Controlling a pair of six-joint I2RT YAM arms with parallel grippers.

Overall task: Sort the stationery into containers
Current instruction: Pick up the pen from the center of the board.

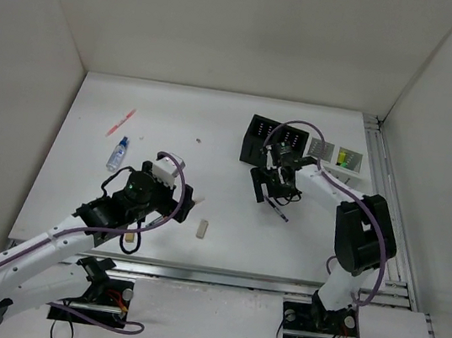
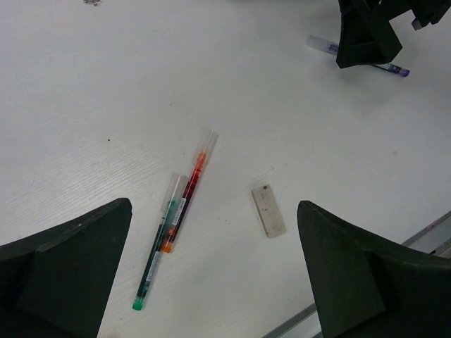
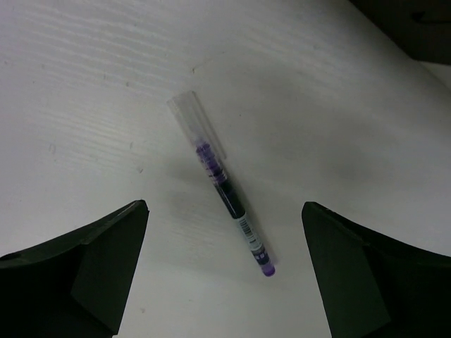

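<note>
My left gripper [image 1: 169,197] [image 2: 215,282] is open and empty, hovering over the table. In its wrist view a green pen [image 2: 158,250] and a red-orange pen [image 2: 184,201] lie side by side between the jaws, and a beige eraser [image 2: 268,210] [image 1: 202,229] lies to their right. My right gripper [image 1: 270,188] [image 3: 225,274] is open and empty, above a purple pen [image 3: 225,186] [image 1: 280,212] lying flat. A pink pen [image 1: 119,123] and a small blue-capped bottle [image 1: 118,153] lie at the far left. The black container [image 1: 277,143] and the white container [image 1: 337,156] stand at the back right.
A yellow-green highlighter [image 1: 344,159] sits in the white container. A second beige eraser [image 1: 128,240] lies by my left arm near the front edge. A tiny speck [image 1: 199,141] lies mid-table. White walls enclose the table on three sides, with a metal rail [image 1: 277,285] along the front.
</note>
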